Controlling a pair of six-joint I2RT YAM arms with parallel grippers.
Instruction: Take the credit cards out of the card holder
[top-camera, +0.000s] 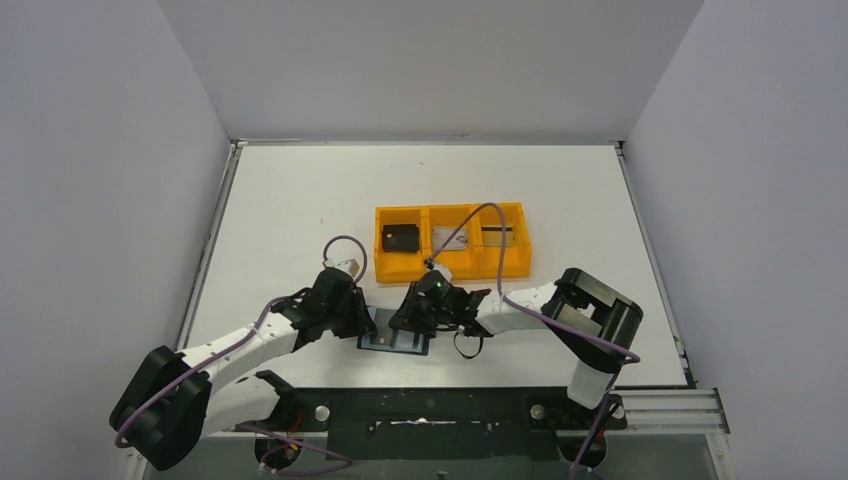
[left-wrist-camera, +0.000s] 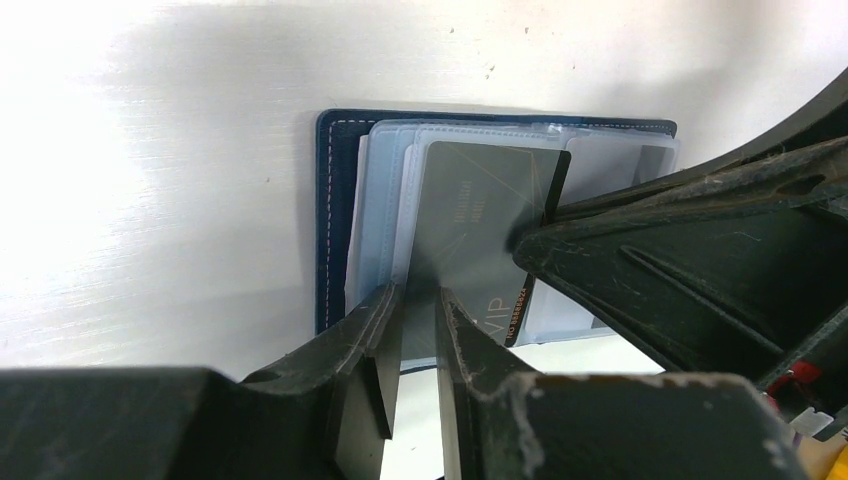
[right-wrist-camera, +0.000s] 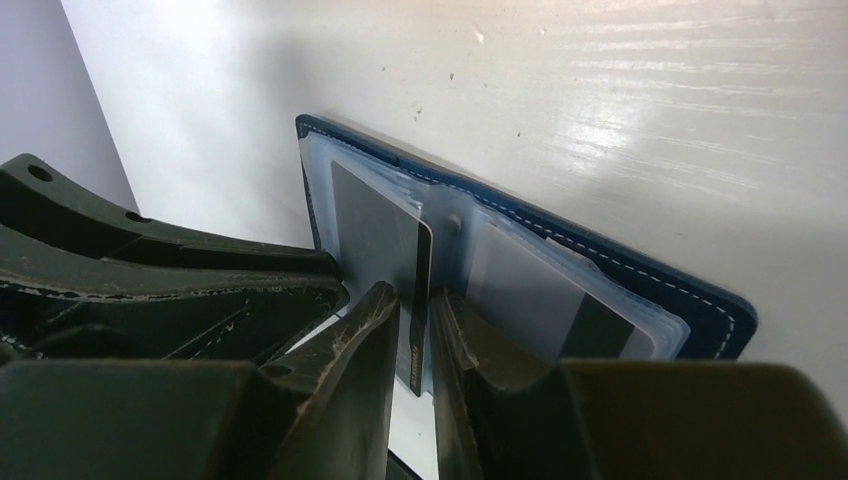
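Note:
The card holder (top-camera: 395, 341) lies open and flat near the table's front edge, navy cover (left-wrist-camera: 340, 200) down and clear blue-grey pockets up. A dark grey credit card (left-wrist-camera: 470, 210) lettered VIP sticks a little way out of a pocket. My right gripper (right-wrist-camera: 415, 300) is shut on that card's (right-wrist-camera: 375, 235) long edge. My left gripper (left-wrist-camera: 415, 300) is shut over the same card and the pocket leaf. Both grippers (top-camera: 362, 318) (top-camera: 420, 318) meet above the holder. A pale card with a dark stripe (right-wrist-camera: 540, 290) sits inside a pocket on the other half (right-wrist-camera: 715, 322).
An orange three-compartment tray (top-camera: 450, 208) stands just behind the grippers. It holds a black object (top-camera: 400, 237) on the left, a pale card (top-camera: 447, 237) in the middle and a striped card (top-camera: 497, 235) on the right. The table's front edge is just in front of the holder.

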